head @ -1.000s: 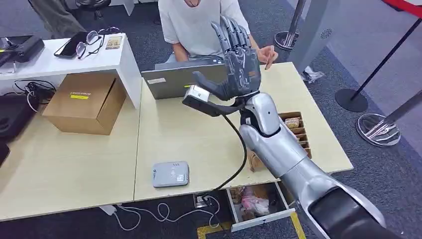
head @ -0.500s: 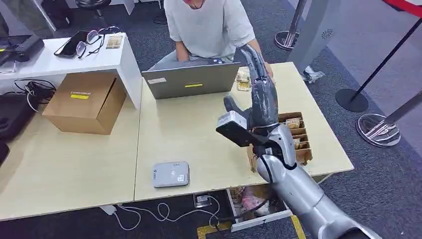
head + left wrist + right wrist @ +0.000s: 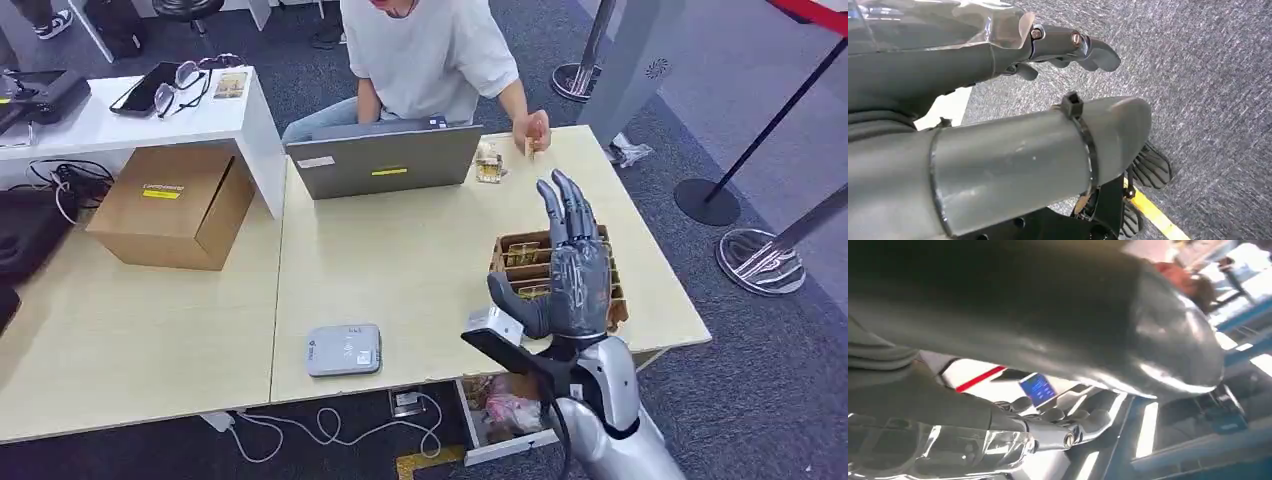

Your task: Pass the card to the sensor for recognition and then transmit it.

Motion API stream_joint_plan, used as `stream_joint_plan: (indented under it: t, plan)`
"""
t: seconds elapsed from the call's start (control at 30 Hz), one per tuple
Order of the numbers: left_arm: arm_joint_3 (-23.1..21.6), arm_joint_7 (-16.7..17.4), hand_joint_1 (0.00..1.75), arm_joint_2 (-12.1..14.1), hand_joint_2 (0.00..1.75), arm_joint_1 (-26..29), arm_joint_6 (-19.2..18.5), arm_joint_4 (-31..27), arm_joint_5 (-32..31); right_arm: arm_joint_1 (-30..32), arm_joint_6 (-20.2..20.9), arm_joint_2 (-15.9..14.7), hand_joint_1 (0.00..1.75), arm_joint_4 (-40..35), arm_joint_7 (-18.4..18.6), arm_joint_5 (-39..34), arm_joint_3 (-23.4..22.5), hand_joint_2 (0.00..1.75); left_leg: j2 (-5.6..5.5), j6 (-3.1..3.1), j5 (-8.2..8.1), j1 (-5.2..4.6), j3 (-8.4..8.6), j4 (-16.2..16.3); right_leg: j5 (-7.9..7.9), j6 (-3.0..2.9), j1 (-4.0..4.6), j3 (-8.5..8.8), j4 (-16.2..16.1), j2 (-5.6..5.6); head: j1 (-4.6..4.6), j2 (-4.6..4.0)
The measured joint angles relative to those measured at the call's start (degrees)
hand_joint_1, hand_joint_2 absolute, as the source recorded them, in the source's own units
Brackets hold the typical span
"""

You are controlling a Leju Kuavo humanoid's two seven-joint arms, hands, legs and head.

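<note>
Right robot hand [image 3: 568,268]: fingers spread, holding nothing, raised over the card box [image 3: 520,252] at the surface's [image 3: 400,270] right. Card [image 3: 529,147]: pinched by the seated person's hand [image 3: 536,130], far right. Sensor [image 3: 343,349]: near edge, bare. Handover judged complete. Left robot hand [image 3: 1068,47]: hanging over the floor, grasp indeterminate.

Pale desks [image 3: 400,270] on seemingly grey carpet [image 3: 760,340]

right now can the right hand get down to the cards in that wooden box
Probably yes. The right hand is open and empty, raised just above the wooden card box near the table's right edge, and nothing lies between them; it hides part of the box.
</note>
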Motion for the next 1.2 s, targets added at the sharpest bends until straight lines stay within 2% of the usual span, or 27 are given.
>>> stream_joint_plan:
  t: [0.13, 0.33, 0.47, 0.63, 0.73, 0.9, 1.2]
  plan:
    - [0.00, 0.02, 0.00, -0.04, 0.00, 0.06, -0.15, -0.22, -0.09, 3.46, 2.71, -1.25, 0.00, -1.55, 0.81, 3.06, -2.75, 0.00, 0.02, 0.01, -0.01, -0.02, 0.00, 0.00, 0.00, 0.00, 0.00, 0.00, 0.00, 0.02, 0.00, 0.00]
    - [0.00, 0.15, 0.00, -0.24, 0.00, 0.07, -0.02, -0.48, 0.70, 5.11, 11.70, -4.81, 0.00, -2.88, 1.66, 2.55, -4.94, 0.00, 0.03, 0.05, -0.03, -0.05, -0.01, 0.00, 0.01, 0.01, -0.03, 0.01, 0.00, 0.01, -0.02, 0.00]
    - [0.00, 0.22, 0.00, -0.26, 0.00, 0.06, 0.09, -0.48, 1.07, 3.05, 20.62, -9.38, 0.00, -2.86, 1.22, -1.08, -4.89, 0.00, 0.04, 0.07, -0.02, -0.06, -0.01, 0.00, 0.03, 0.04, -0.15, 0.02, 0.00, 0.02, -0.02, 0.00]
    - [0.00, 0.17, 0.00, -0.26, 0.00, 0.12, 0.00, -0.48, 0.96, -1.67, 28.57, -14.21, 0.00, -2.14, -0.42, -7.14, -3.73, 0.00, 0.05, 0.10, 0.00, -0.16, -0.01, 0.01, 0.05, 0.07, -0.16, 0.02, 0.01, 0.02, -0.02, 0.00]
    - [0.00, 0.04, 0.00, -0.26, 0.00, 0.15, -0.11, -0.48, 0.87, -4.05, 30.07, -16.88, 0.00, -1.42, -0.44, -8.88, -2.29, 0.00, 0.03, 0.13, 0.02, -0.17, -0.01, 0.01, 0.05, 0.08, -0.16, 0.02, 0.01, 0.01, -0.02, 0.00]
    - [0.00, 0.00, 0.00, -0.26, 0.00, 0.20, -0.13, -0.48, 0.87, -5.61, 30.38, -18.95, 0.00, -0.76, -0.33, -9.71, -1.00, 0.00, 0.03, 0.14, 0.01, -0.17, -0.03, 0.01, 0.05, 0.08, -0.16, 0.02, 0.01, -0.01, -0.02, 0.00]
    - [0.00, -0.50, 0.00, -0.24, 0.00, 0.64, -0.24, -0.48, 0.61, -15.09, 36.17, -25.90, 0.00, 4.34, 0.35, -15.68, 6.14, 0.00, 0.04, 0.23, 0.04, -0.25, -0.04, 0.01, 0.09, 0.15, -0.22, 0.02, 0.01, -0.01, -0.02, 0.00]
